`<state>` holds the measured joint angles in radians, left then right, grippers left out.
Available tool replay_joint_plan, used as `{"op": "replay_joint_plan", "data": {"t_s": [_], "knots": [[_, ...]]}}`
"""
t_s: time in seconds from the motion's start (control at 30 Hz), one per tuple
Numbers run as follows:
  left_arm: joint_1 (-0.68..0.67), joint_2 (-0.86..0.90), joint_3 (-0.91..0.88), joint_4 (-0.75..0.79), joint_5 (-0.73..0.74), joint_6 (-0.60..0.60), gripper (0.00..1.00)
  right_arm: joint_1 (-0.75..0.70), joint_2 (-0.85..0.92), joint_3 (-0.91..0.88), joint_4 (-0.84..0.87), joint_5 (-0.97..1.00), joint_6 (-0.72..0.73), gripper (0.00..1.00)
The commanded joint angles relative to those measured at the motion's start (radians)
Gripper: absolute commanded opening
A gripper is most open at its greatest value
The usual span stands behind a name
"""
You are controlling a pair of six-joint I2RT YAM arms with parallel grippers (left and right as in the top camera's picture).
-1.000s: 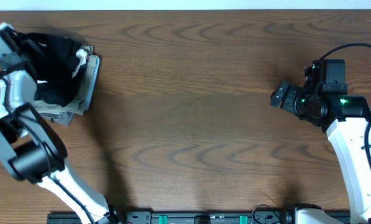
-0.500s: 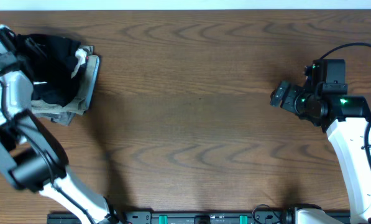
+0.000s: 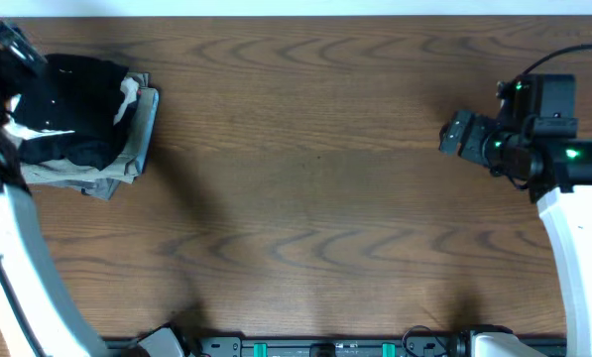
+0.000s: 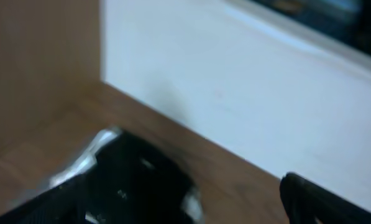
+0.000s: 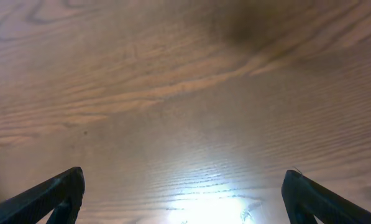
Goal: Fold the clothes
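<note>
The clothes, a black T-shirt (image 3: 77, 109), lie folded on a pile at the table's far left. In the blurred left wrist view the black T-shirt (image 4: 132, 180) lies just below and ahead of the fingers. My left gripper (image 3: 3, 50) hovers at the shirt's left edge, and in its own view the left gripper (image 4: 179, 208) is open and grips nothing. My right gripper (image 3: 456, 134) hangs far off at the right. Seen from its wrist camera, the right gripper (image 5: 185, 199) is open, with only bare wood between its fingers (image 5: 54, 196).
Grey folded garments (image 3: 127, 154) lie under the black shirt, with a bit of white cloth (image 3: 129, 94) at its right edge. A white wall (image 4: 247, 81) runs along the table's far edge. Brown wooden table (image 3: 305, 198) spans the middle.
My left gripper has opened, let go of the black T-shirt and drawn back to the left. The shirt rests on the pile. My right arm has risen slightly.
</note>
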<state>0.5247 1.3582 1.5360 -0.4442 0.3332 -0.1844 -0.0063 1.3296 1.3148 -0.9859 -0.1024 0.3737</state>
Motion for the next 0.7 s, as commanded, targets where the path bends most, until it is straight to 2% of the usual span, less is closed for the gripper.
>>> {"op": "replay_joint_plan", "data": {"t_s": [0.0, 0.1, 0.23, 0.5, 0.67], "knots": [[0.002, -0.079, 0.003, -0.052, 0.256, -0.008, 0.98, -0.008, -0.038, 0.053, -0.032, -0.003, -0.024, 0.99], [0.002, -0.153, 0.003, -0.107, 0.337, 0.029, 0.98, -0.008, -0.075, 0.077, -0.083, -0.011, -0.053, 0.96], [0.002, -0.269, 0.003, -0.21, 0.335, 0.072, 0.98, -0.008, -0.158, 0.08, -0.128, -0.036, -0.121, 0.86], [0.002, -0.556, 0.003, -0.387, 0.349, 0.084, 0.98, -0.008, -0.367, 0.08, -0.132, -0.035, -0.121, 0.87], [-0.017, -0.681, 0.002, -0.488, 0.493, 0.102, 0.98, -0.008, -0.447, 0.08, -0.133, -0.033, -0.121, 0.87]]}}
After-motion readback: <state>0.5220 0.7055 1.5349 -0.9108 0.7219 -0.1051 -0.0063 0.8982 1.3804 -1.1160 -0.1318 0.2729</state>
